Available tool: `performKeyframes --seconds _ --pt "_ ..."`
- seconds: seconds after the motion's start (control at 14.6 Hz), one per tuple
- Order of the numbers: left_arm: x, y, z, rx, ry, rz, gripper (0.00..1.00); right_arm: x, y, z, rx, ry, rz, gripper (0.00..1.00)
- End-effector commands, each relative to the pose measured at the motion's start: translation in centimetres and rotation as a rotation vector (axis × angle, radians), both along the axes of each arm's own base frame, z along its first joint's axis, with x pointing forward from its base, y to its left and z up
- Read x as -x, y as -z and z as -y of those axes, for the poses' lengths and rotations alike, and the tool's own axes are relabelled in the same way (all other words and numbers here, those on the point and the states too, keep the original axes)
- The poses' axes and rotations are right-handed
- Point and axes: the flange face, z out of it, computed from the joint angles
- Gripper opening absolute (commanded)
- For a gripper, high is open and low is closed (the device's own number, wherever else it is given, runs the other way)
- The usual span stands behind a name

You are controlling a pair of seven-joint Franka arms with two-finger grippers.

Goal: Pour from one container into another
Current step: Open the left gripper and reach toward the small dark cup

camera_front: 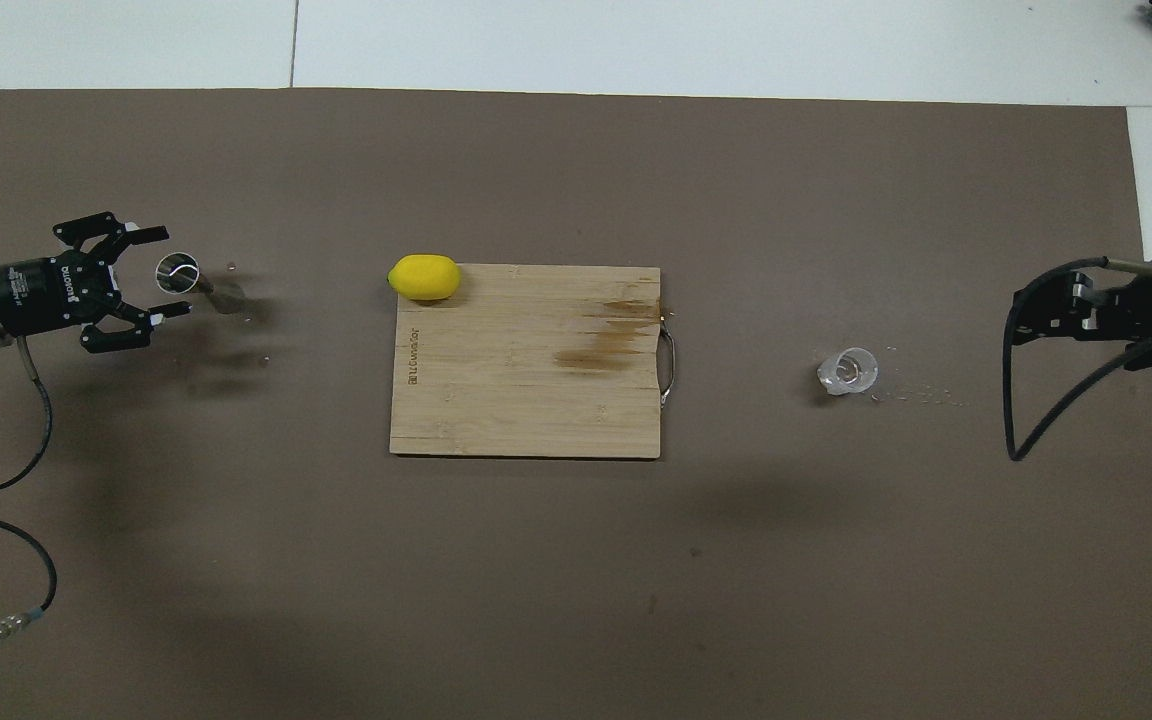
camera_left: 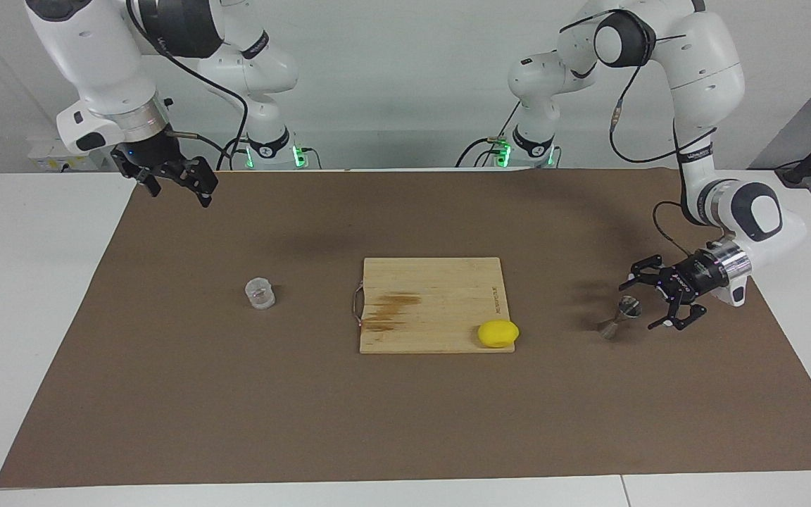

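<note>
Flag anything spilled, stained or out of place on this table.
Small droplets lie scattered on the brown mat beside the clear cup, toward the right arm's end, and a few near the steel jigger: they look like spilled liquid. The cutting board bears dark stains near its handle, and the yellow lump overhangs its corner.

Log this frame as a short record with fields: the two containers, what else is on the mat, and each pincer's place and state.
cup: clear cup upright on the mat, toward the right arm's end, untouched
jigger: steel jigger standing toward the left arm's end
left pincer: open, turned sideways beside the jigger's upper cone, not closed on it
right pincer: open, raised over the mat's corner by its base, waiting
board: cutting board mid-mat, stained
lemon: yellow lemon on the board's corner
pour: not started
</note>
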Motion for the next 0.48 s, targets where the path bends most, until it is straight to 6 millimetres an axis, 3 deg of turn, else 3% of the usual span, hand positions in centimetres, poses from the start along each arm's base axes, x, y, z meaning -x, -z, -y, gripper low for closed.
performKeyframes --seconds 0.0,0.27,0.41 --pt "0.43 0.61 0.24 0.0 -0.026 0.013 0.99 0.38 0.13 0.23 -0.012 0.018 0.001 1.0" --pt "0.68 0.89 0.16 0.0 -0.03 0.007 0.94 0.48 0.03 0.15 -0.012 0.018 -0.002 1.0" --pt "0.69 0.89 0.16 0.0 -0.03 0.007 0.86 0.5 0.04 0.15 -0.011 0.018 -0.004 1.0"
